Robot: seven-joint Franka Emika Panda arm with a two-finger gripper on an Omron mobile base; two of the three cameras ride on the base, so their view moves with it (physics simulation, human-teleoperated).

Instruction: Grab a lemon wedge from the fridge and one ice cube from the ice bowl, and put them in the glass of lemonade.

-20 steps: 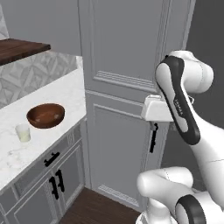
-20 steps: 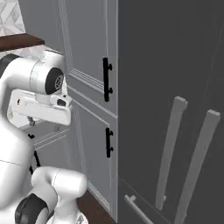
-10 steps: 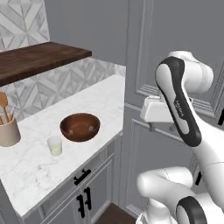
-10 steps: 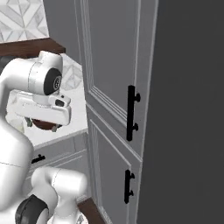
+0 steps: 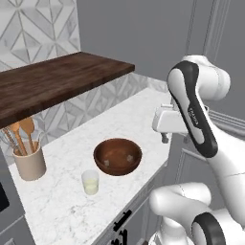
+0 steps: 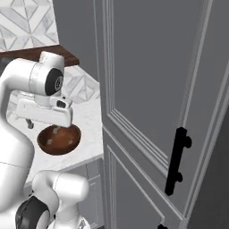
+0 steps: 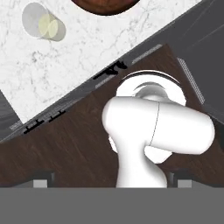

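The base swings left, so the view slides off the cabinet doors onto the marble surface. The ice bowl and glass of lemonade sit side by side; the hand hovers wide and empty above the floor, short of the surface edge. No lemon fetched yet.

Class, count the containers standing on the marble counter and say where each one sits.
3: the utensil cup at left, the ice bowl mid-counter, the glass of lemonade just in front-left of it. More may be out of frame.

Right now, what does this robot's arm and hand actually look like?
The arm is made of glossy white, rounded segments with dark grey bands at the joints and small lettering on one dark band. No loose cables show. It ends in a boxy white hand with small dark finger tips.
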